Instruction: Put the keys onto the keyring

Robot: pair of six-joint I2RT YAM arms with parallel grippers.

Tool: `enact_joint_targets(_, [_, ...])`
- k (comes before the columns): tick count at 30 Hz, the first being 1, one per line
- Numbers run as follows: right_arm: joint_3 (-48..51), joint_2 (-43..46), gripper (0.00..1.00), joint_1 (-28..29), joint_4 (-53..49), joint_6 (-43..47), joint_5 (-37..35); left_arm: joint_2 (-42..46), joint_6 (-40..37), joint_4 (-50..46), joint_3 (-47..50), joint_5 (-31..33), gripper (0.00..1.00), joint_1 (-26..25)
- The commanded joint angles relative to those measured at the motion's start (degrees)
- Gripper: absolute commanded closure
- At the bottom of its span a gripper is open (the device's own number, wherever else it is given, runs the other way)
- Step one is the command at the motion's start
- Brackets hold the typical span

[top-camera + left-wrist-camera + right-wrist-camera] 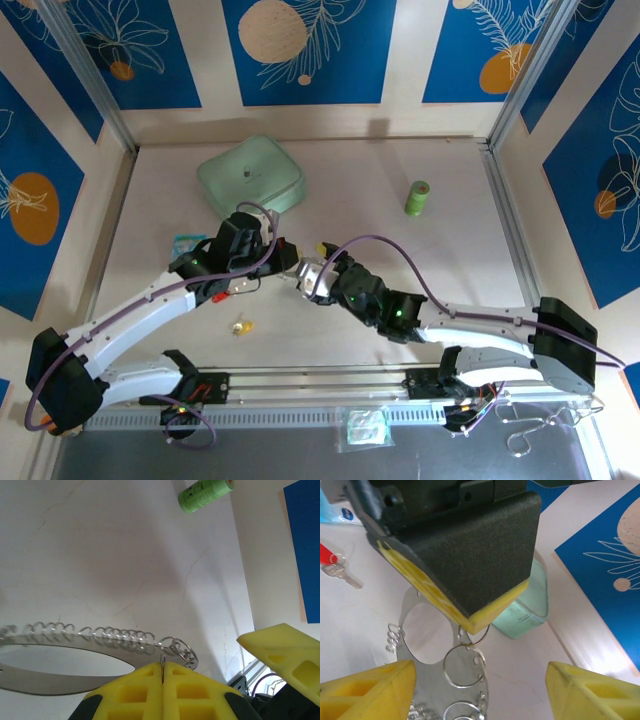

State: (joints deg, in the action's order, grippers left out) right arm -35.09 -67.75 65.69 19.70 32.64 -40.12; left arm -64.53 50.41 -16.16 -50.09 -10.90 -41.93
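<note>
Mint-green square lidded case [250, 177] sits at the far side of the pale counter [460, 240], its contents hidden. At mid-counter, the left hand [162, 672] is clenched on a small wire loop of the flat silver metal keyring [115, 637]. In the left wrist view the keyring's long axis runs sideways, stretching leftward from the yellow fingertips. The right hand [480, 690] is spread wide just beside it, grasping nothing. A red-headed key [327, 555] and a yellow-headed key [240, 325] lie loose on the counter near the left arm.
</note>
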Motion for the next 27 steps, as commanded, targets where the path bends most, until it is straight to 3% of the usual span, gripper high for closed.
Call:
enact_joint_targets(1, [-0.5, -0.9, 0.30, -1.1, 4.3, 3.9, -1.1, 0.3, 0.9, 0.3, -1.4, -1.3, 1.00, -0.5])
enact_joint_targets(12, [0.4, -0.2, 0.30, -3.4, 7.5, 3.2, -0.3, 0.0, -0.1, 1.4, 0.7, -2.1, 1.00, -0.6])
enact_joint_targets(19, [2.4, 7.8, 0.31, -4.1, 5.9, 0.1, -3.1, -0.2, -0.9, 0.6, 0.7, -1.8, 1.00, -0.6])
enact_joint_targets(23, [1.8, 11.4, 0.32, -5.9, -1.7, -7.1, -7.4, 0.1, -3.1, 0.0, 0.3, -1.0, 1.00, -0.6])
enact_joint_targets(27, [-0.2, 15.5, 0.37, -7.8, -15.2, -19.5, -1.5, 1.3, -10.5, -1.6, -0.1, 2.6, 1.00, -1.1])
